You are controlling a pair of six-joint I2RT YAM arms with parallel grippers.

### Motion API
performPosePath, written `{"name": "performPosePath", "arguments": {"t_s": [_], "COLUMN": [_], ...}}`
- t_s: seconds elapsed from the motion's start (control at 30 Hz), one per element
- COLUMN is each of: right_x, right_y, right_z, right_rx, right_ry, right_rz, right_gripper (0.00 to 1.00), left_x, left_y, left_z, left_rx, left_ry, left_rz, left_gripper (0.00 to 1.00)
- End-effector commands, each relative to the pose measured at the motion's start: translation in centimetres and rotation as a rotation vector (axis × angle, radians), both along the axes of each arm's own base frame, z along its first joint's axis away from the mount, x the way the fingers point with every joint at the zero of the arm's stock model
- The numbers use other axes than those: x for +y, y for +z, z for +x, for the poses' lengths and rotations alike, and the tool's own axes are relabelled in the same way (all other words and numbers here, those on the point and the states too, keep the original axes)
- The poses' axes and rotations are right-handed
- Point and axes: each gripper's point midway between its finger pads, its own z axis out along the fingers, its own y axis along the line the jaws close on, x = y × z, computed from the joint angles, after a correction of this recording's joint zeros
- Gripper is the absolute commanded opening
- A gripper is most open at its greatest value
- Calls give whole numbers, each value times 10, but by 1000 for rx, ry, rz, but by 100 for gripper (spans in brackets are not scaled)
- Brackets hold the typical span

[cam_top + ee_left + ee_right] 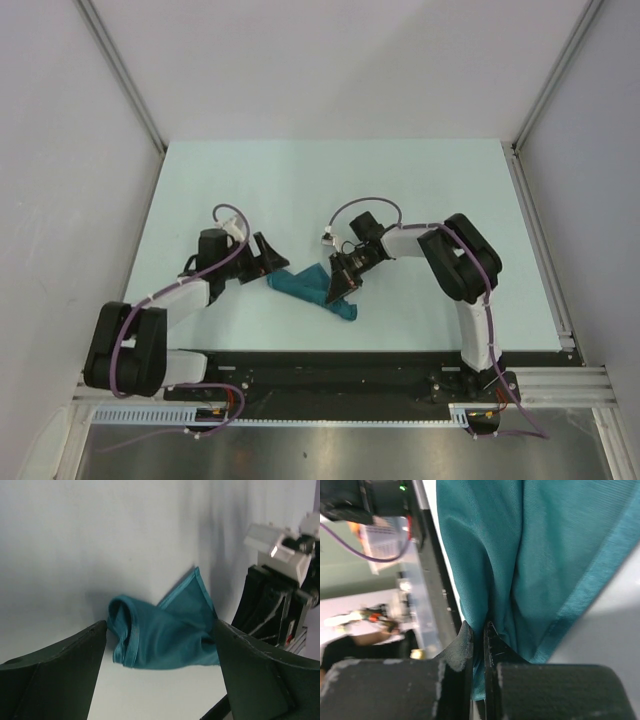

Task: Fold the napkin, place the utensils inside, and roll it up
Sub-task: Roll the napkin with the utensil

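The teal napkin [300, 284] lies bunched and partly rolled on the table between my two grippers. My right gripper [338, 290] is shut on a fold of the napkin [545, 555], and the cloth is pinched tight between its fingertips [478, 630]. Just left of the cloth's left end, my left gripper [272, 255] stands wide open. In the left wrist view the napkin [160, 645] lies just beyond its spread fingers [161, 630], which do not touch it. The utensils are hidden or out of view.
The pale table [400, 190] stretches behind and to both sides of the napkin. A black rail [330, 365] runs along the near edge, close to the napkin's lower end. White walls enclose the table on three sides.
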Motion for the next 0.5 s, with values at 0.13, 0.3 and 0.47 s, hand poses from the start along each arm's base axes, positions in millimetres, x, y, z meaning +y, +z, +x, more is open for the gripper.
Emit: {"name": "performPosePath", "arguments": {"t_s": [0.13,0.3,0.47], "right_x": [-20,-25,-28], "right_y": [-24,-33,-41], "right_z": [6,9,12], "right_rx": [233,249,250], "right_ry": [-84,-105,-120], "right_rz": [-69,-92,-118], "right_gripper": [0,0,0], "left_x": [-9,-26,-67], "left_y": [3,26,33], "left_z": [-27,-42,-57], "left_rx": [-41,-110,-63], "left_ry": [17,12,-154], "left_rz": [87,83,-125], "left_gripper": [91,92,93]}}
